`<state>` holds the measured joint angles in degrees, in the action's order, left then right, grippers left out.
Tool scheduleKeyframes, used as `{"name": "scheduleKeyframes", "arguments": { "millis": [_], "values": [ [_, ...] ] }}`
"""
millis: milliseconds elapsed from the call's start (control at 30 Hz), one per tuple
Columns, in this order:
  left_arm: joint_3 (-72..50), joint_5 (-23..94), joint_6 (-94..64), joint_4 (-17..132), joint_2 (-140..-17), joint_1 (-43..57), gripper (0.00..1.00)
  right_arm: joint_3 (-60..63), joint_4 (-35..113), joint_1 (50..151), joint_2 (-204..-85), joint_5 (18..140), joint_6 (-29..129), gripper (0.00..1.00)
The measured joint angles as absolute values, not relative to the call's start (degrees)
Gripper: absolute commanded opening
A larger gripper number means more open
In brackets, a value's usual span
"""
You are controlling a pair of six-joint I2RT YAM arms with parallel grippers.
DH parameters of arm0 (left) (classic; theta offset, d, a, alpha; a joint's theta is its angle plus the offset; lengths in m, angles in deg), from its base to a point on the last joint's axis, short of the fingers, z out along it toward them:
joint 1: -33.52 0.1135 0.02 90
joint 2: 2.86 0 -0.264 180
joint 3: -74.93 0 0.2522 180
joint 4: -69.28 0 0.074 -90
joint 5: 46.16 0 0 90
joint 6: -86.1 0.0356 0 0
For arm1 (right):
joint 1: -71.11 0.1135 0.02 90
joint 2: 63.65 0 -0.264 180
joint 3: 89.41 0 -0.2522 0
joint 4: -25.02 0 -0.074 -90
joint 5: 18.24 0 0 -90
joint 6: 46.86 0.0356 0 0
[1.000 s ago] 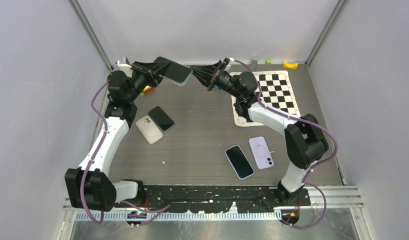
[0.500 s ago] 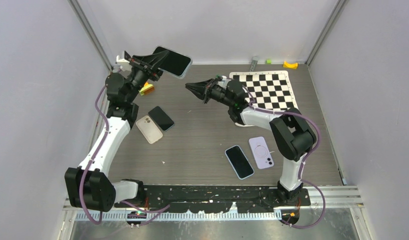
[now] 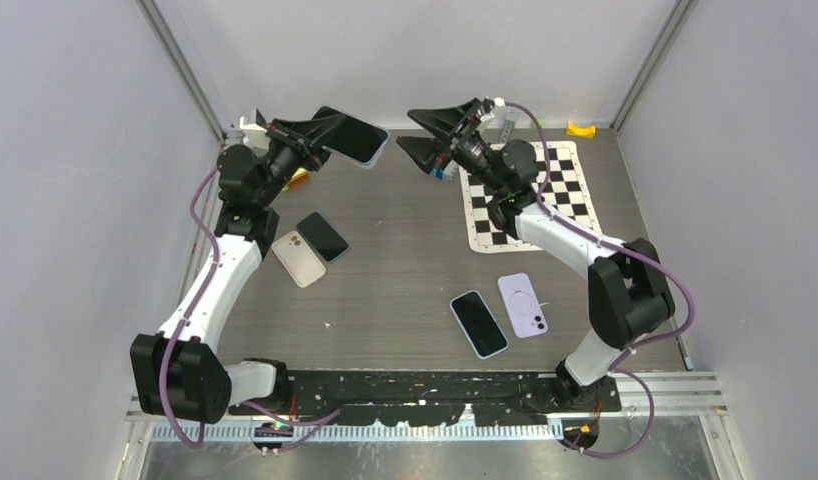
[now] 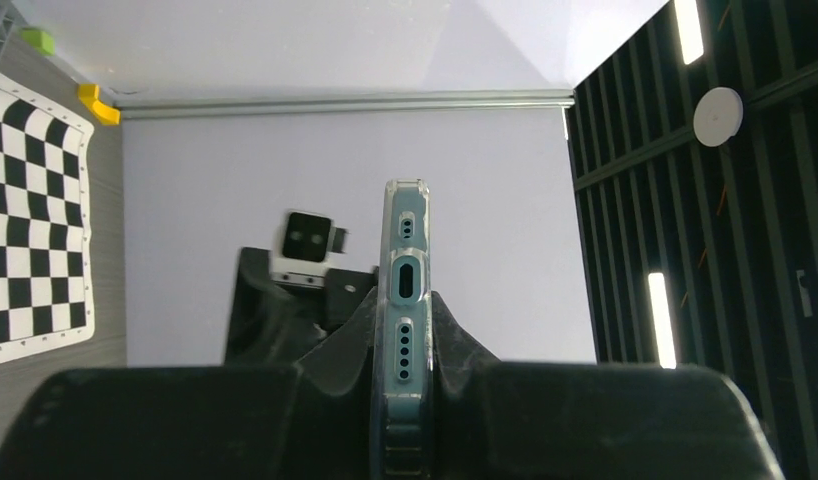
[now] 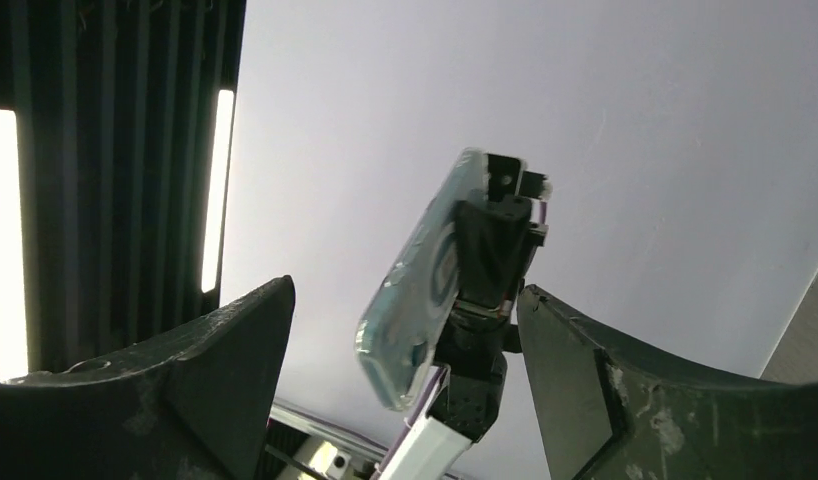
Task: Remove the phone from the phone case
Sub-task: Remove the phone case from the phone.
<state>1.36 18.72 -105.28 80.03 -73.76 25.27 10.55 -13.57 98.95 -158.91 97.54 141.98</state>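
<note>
The phone (image 3: pixel 353 136), dark-screened, sits in its clear teal-tinted phone case and is held in the air at the back left. My left gripper (image 3: pixel 328 131) is shut on one end of it. The left wrist view shows the phone's bottom edge (image 4: pixel 405 290), with its port and speaker holes, pinched between the fingers of the left gripper (image 4: pixel 405 325). My right gripper (image 3: pixel 422 130) hovers open just right of the phone, apart from it. In the right wrist view the case's back (image 5: pixel 420 285) shows through the gap of the right gripper (image 5: pixel 405 292), some way beyond the fingers.
On the table lie a cream phone (image 3: pixel 298 258), a black phone (image 3: pixel 322 237), a blue-edged black phone (image 3: pixel 478 323) and a lilac case (image 3: pixel 522 304). A checkerboard mat (image 3: pixel 550 190) lies at the back right. A yellow piece (image 3: pixel 581 129) sits by the back wall.
My right gripper has opened wide; it is still high above the table, level with the phone. The left gripper has shifted the phone slightly and still grips it.
</note>
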Motion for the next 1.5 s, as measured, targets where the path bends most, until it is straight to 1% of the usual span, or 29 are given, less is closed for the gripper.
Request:
{"name": "scheduleKeyframes", "arguments": {
  "millis": [133, 200, 333, 500, 600, 700, 767, 800, 833, 867, 900, 933, 1033, 1067, 1133, 1300, 1500],
  "values": [
    [1.40, 18.67, -104.10, 78.85, -73.76, 25.27, 0.00, 8.34, -12.37, 99.95, -156.75, 98.30, 137.70, 0.87],
    [1.40, 18.56, -103.80, 78.59, -73.76, 25.27, 0.00, 7.29, -11.89, 100.39, -156.71, 98.83, 136.85, 0.85],
    [1.40, 18.52, -103.23, 78.11, -73.76, 25.27, 0.00, 6.51, -9.38, 101.33, -156.73, 99.97, 135.62, 0.77],
    [1.40, 18.54, -102.62, 78.00, -73.78, 25.27, 0.00, 5.68, -5.51, 102.31, -156.82, 100.91, 134.16, 0.65],
    [1.40, 18.54, -102.44, 78.00, -73.80, 25.27, 0.00, 5.48, -4.59, 102.75, -157.06, 101.47, 134.05, 0.62],
    [1.40, 18.54, -102.42, 78.00, -73.87, 25.27, 0.00, 5.17, -3.89, 102.97, -157.43, 101.69, 133.99, 0.56],
    [1.40, 18.56, -102.42, 77.98, -73.91, 25.27, 0.00, 5.15, -3.04, 103.21, -157.49, 101.76, 133.74, 0.45],
    [1.40, 18.56, -102.40, 77.98, -73.91, 25.27, 0.00, 5.15, -2.71, 103.25, -157.54, 101.76, 133.55, 0.34],
    [1.40, 18.56, -102.07, 77.84, -73.93, 25.27, 0.00, 5.15, -2.67, 103.27, -157.56, 101.76, 133.77, 0.30],
    [1.40, 18.52, -101.87, 77.58, -74.02, 25.27, 0.00, 5.13, -2.84, 103.30, -157.54, 101.69, 133.96, 0.21],
    [1.40, 18.52, -101.98, 77.43, -74.15, 25.27, 0.00, 5.04, -3.10, 103.30, -157.54, 101.50, 134.27, 0.18],
    [1.40, 18.50, -102.22, 77.36, -74.37, 25.25, 0.00, 5.04, -3.39, 103.30, -157.54, 101.36, 134.55, 0.12],
    [1.40, 18.69, -103.01, 77.76, -74.61, 25.14, 0.00, 5.33, -3.98, 103.30, -157.82, 100.82, 137.46, 0.03],
    [1.40, 18.78, -103.16, 77.95, -74.61, 25.12, 0.00, 5.50, -4.68, 103.30, -158.15, 100.67, 138.73, 0.01],
    [1.49, 19.37, -104.32, 78.41, -74.65, 24.97, 0.00, 5.70, -6.95, 103.30, -159.02, 100.34, 141.83, 0.01],
    [2.21, 22.02, -105.81, 80.07, -74.89, 24.25, 0.00, 6.31, -15.76, 103.45, -162.91, 99.57, 151.38, 0.01],
    [3.50, 23.96, -107.49, 81.76, -76.51, 24.09, 0.00, 6.83, -21.77, 103.91, -166.98, 97.47, 158.86, 0.01]
  ]
}}
